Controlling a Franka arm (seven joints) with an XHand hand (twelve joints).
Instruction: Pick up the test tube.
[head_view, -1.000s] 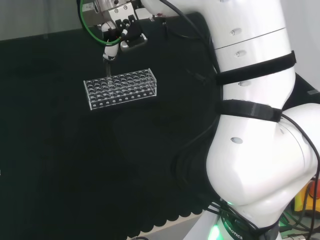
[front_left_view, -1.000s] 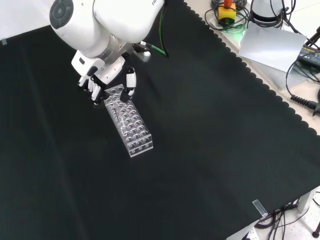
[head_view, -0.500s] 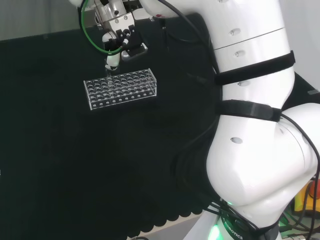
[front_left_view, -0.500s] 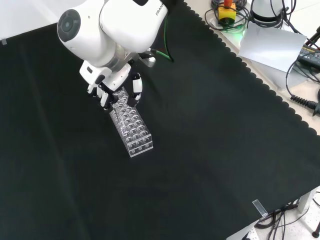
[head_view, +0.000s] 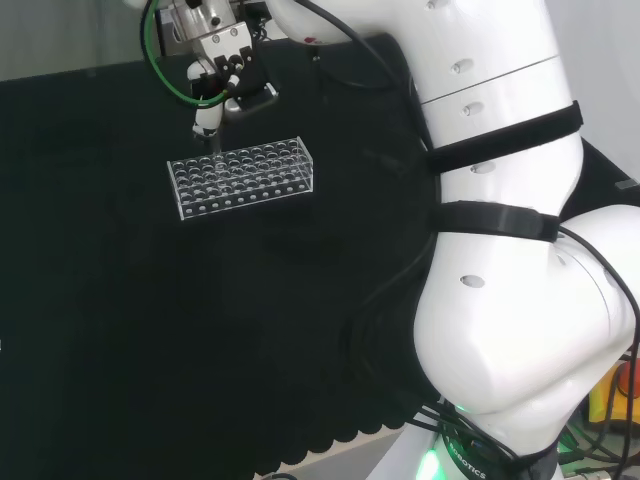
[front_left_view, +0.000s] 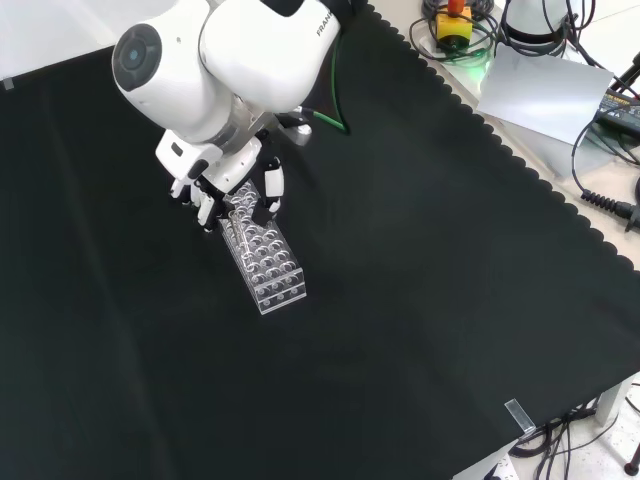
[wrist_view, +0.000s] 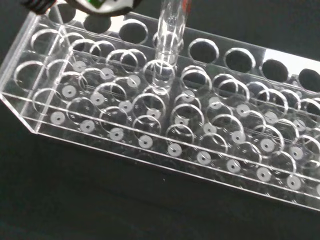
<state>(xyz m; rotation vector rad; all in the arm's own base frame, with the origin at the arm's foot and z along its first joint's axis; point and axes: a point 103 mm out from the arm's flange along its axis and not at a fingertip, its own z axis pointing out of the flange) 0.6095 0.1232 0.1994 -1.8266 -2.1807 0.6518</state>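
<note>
A clear test tube (wrist_view: 167, 45) stands upright with its lower end in a hole of the clear plastic rack (wrist_view: 45, 125), near the rack's back row. In the head view the hand (head_view: 218, 70) hangs over the rack's (head_view: 245, 180) far left end. Its fingers are curled and stand apart at the top of the thin tube (head_view: 211, 147), which reaches down to the rack. In the front view the hand (front_left_view: 215, 180) sits at the upper end of the rack (front_left_view: 265, 255), under the arm's white link. A blurred part of the hand (wrist_view: 100, 5) shows in the wrist view.
Black cloth covers the bench around the rack. The arm's big white links (head_view: 500, 250) stand at the head view's right. Past the cloth's scalloped edge in the front view lie cables and a grey sheet (front_left_view: 545, 90).
In the head view the hand has shifted to the left over the rack's far end, with its fingers still curled. The rack has stayed where it was.
</note>
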